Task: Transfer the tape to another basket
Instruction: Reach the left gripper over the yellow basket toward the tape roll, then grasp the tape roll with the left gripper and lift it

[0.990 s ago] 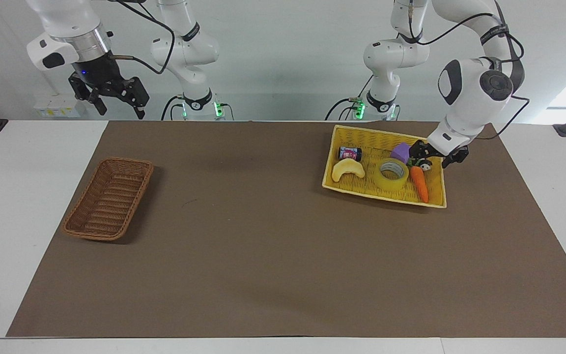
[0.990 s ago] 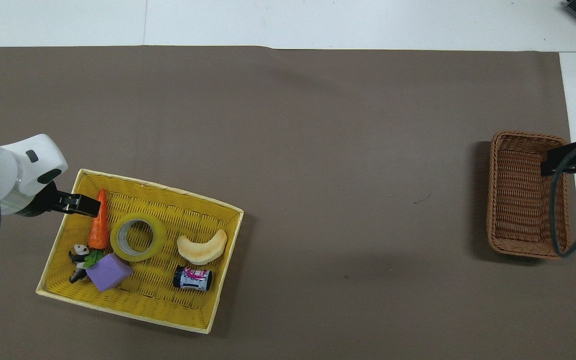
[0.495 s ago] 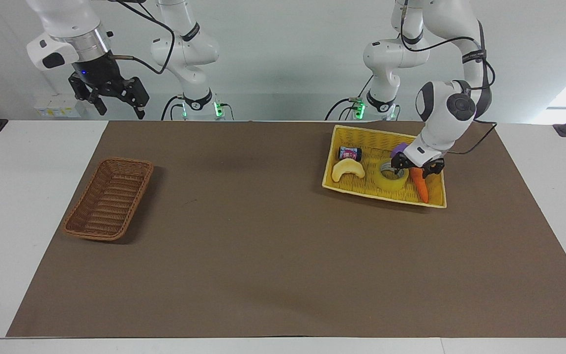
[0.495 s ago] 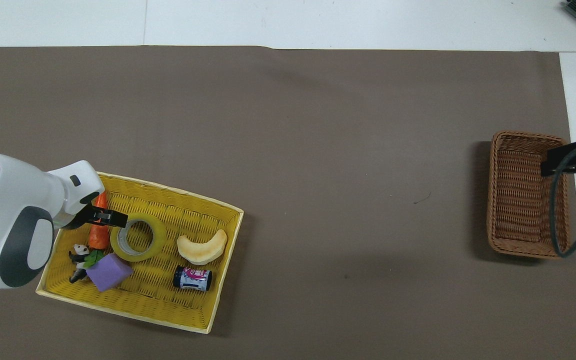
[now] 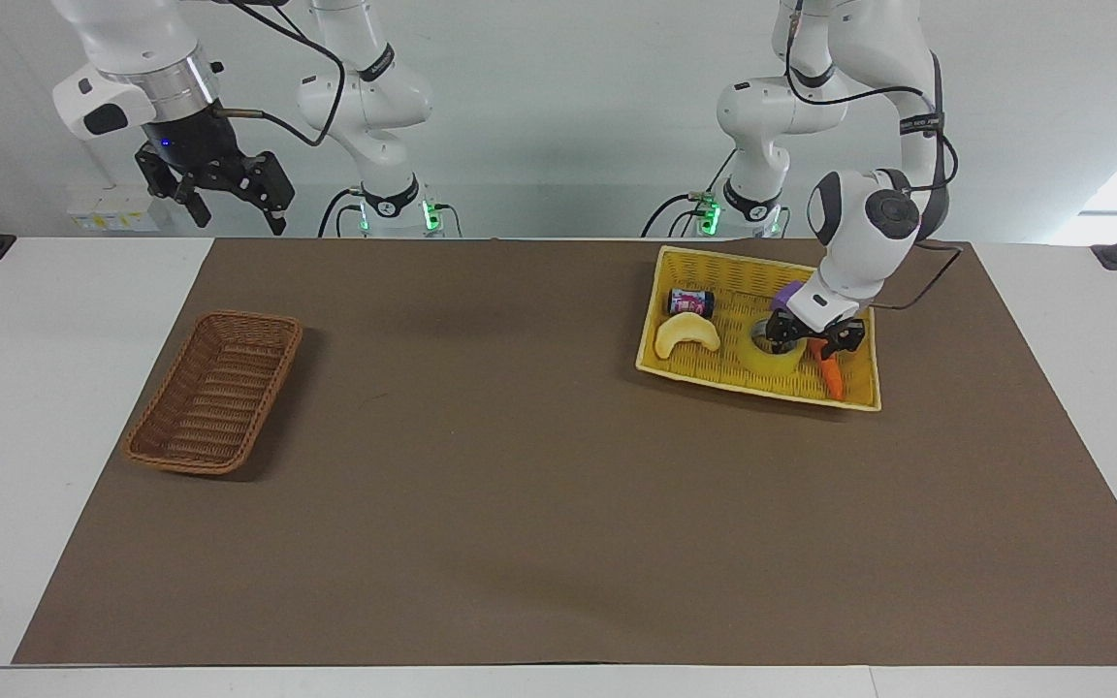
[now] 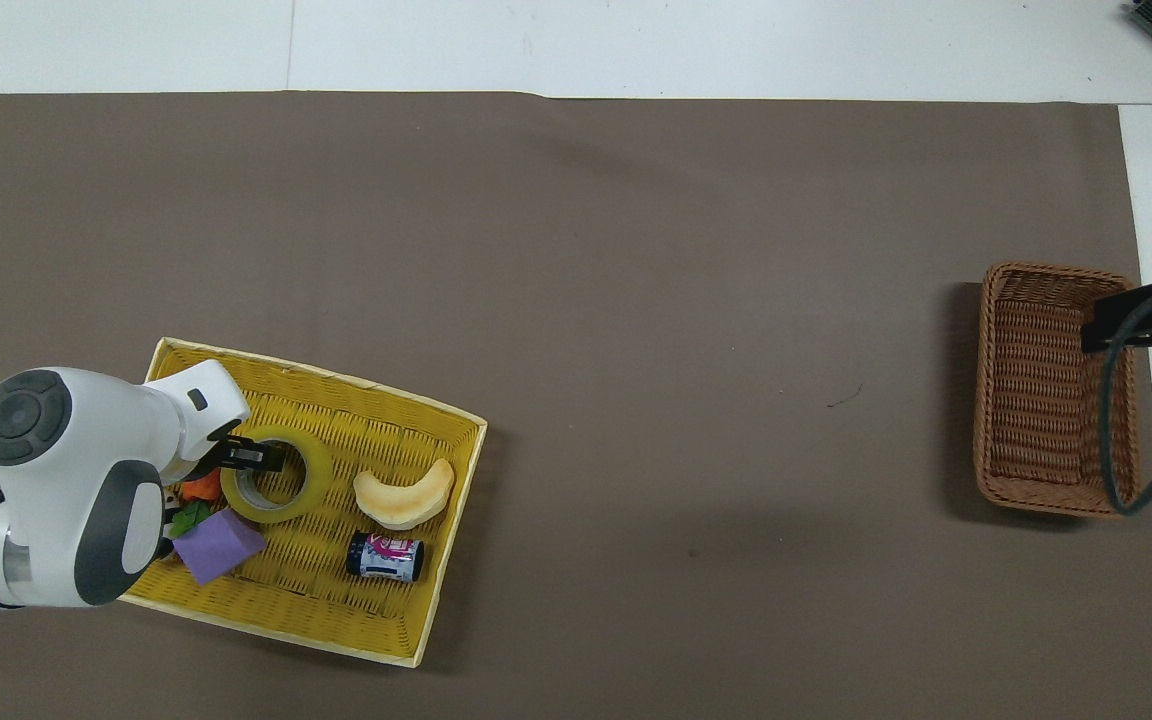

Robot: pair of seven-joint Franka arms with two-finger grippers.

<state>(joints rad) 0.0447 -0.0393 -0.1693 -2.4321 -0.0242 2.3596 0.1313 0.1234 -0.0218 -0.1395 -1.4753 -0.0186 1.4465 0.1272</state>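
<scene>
Tape (image 5: pixel 776 350) lies flat in the yellow basket (image 5: pixel 675 368) at the left arm's end of the table (image 5: pixel 539 504). My left gripper (image 5: pixel 813 336) has come down from beside the carrot (image 5: pixel 831 376) within the last second and now straddles the roll's wall, one finger in the core, one outside; fingers apart, not yet closed on it. I judge the grasp imminent; transfer not begun. Purple block (image 6: pixel 217 545), crescent toy (image 6: pixel 403 495) and small can (image 6: pixel 385 557) lie beside the roll. Brown wicker basket (image 5: pixel 214 391) sits well apart, toward the right arm's end. Right gripper (image 5: pixel 214 184) waits raised, fingers spread.
</scene>
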